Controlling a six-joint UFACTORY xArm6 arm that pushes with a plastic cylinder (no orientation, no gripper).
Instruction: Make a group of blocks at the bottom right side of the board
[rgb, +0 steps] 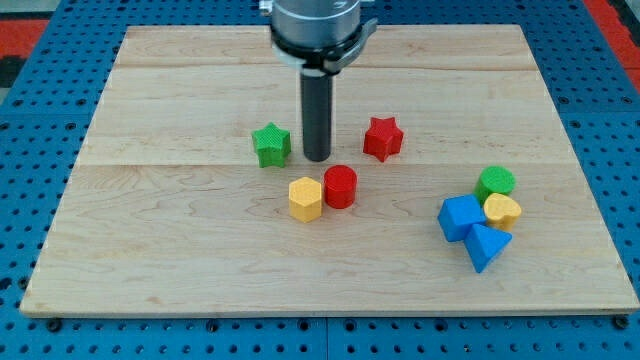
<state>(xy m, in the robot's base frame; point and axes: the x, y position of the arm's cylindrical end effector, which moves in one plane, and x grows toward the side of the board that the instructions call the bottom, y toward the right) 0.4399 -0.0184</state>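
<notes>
Camera view: my tip (317, 158), a bare rod with no claw, sits between green star (271, 144) and red star (382, 138); off-centre pushes risk scattering red cylinder (340, 186) from the yellow hexagon.

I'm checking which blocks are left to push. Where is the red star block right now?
The red star block sits near the board's middle, just right of my tip in the camera view, up and right of the red cylinder, apart from both.
</notes>
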